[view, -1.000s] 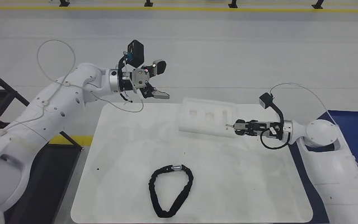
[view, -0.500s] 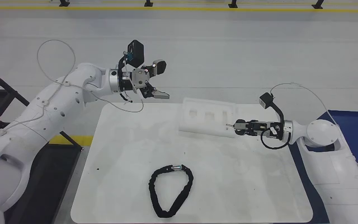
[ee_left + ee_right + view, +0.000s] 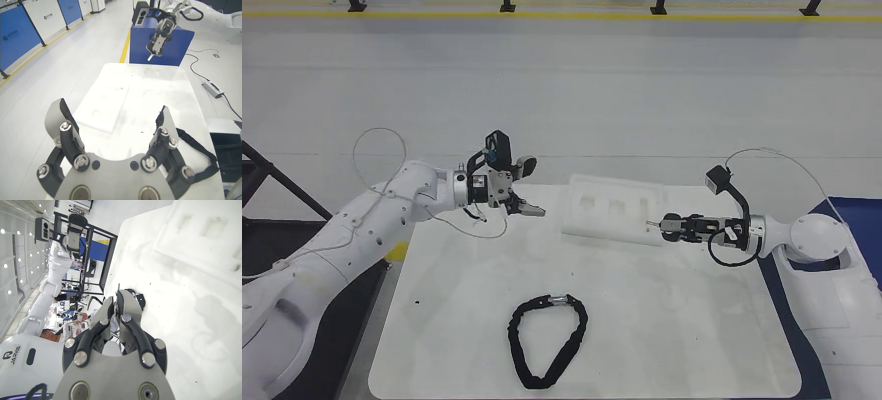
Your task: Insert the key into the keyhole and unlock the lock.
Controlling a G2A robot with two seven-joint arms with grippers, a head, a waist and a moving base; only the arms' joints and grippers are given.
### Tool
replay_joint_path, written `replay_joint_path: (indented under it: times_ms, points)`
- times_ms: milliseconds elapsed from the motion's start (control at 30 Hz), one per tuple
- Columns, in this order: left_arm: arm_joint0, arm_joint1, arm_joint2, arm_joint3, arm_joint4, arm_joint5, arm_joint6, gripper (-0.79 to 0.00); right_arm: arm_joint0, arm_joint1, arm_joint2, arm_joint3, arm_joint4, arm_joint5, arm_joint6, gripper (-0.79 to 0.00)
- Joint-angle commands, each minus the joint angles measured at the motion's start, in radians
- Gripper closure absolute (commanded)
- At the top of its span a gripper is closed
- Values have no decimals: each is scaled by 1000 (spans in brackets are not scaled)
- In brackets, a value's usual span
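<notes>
A black fabric-covered chain lock (image 3: 545,342) lies looped on the white table (image 3: 692,330) near the front, its silver lock body (image 3: 557,299) at the top of the loop. My left gripper (image 3: 525,203) hangs open and empty over the table's back left corner; its own view shows the spread fingers (image 3: 65,110) and part of the chain (image 3: 198,151). My right gripper (image 3: 660,225) is shut on a small metal key (image 3: 648,223) above the right end of the foam block (image 3: 614,210). The key's head (image 3: 115,309) sits clamped between the pads.
A white foam block (image 3: 105,108) with several shallow recesses lies at the back middle of the table. A blue cabinet (image 3: 160,49) stands past the table's right end, and a black frame (image 3: 102,256) past its left.
My left arm has come down but is well above the table's back left corner, gripper still open. The right arm and key have not moved.
</notes>
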State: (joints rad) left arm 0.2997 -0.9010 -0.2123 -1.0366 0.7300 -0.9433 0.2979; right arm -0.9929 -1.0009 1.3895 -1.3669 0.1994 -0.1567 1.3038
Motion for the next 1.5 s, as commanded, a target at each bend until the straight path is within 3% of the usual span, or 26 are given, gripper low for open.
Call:
replay_joint_path:
  times_ms: [0, 300, 600, 800, 1300, 1467]
  points:
    - [29, -11, 0, 17, 42, -7, 24, -785, 0, 0, 0, 0, 0, 0, 0, 0]
    - [88, -68, 19, 73, 200, -69, 44, -785, 0, 0, 0, 0, 0, 0, 0, 0]
    - [114, -91, 42, 53, 325, -69, 17, -785, 0, 0, 0, 0, 0, 0, 0, 0]
    - [127, -96, 42, 28, 302, -69, -75, -785, 0, 0, 0, 0, 0, 0, 0, 0]
    - [127, -96, 42, 28, 302, -69, -75, -785, 0, 0, 0, 0, 0, 0, 0, 0]
    - [188, -81, 20, 7, 317, -25, -63, -785, 0, 0, 0, 0, 0, 0, 0, 0]
